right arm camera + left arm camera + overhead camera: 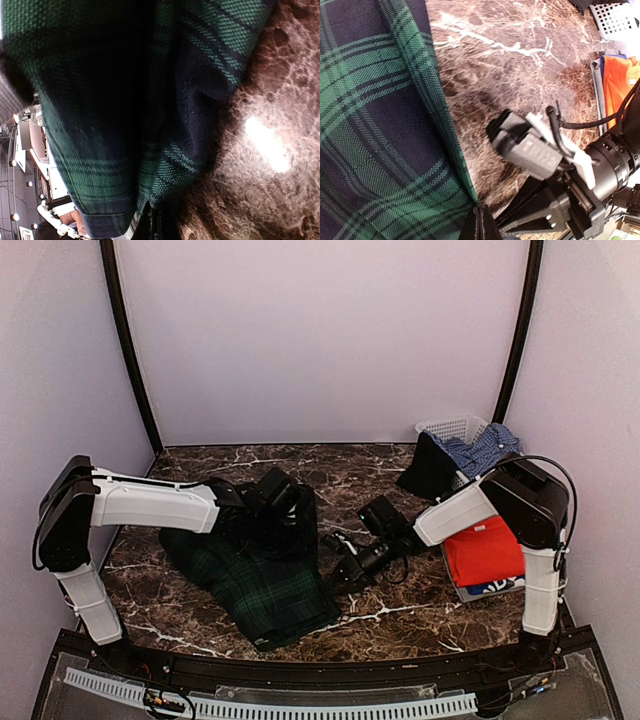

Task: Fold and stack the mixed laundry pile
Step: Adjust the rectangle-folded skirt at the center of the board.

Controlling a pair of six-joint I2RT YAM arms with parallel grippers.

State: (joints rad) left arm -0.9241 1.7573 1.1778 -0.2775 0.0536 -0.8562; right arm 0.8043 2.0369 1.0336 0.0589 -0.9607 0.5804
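Note:
A dark green tartan skirt [262, 585] lies spread on the marble table, left of centre. My left gripper [298, 515] is at its far right edge. In the left wrist view the fingertips [482, 225] are shut, with the skirt's hem [380, 130] running into them. My right gripper [335, 548] meets the same edge from the right; in the right wrist view the skirt [125, 110] fills much of the frame and that gripper [157, 222] is shut on a fold of it. A red-orange T-shirt [485, 550] lies folded at the right.
The red-orange T-shirt rests on a blue printed one [497, 586] on a folded grey garment [467, 593]. A white slotted basket [455, 428] at the back right holds a light blue shirt [487, 448] and a black garment [430, 470]. The right arm's wrist [540, 150] is close to my left gripper.

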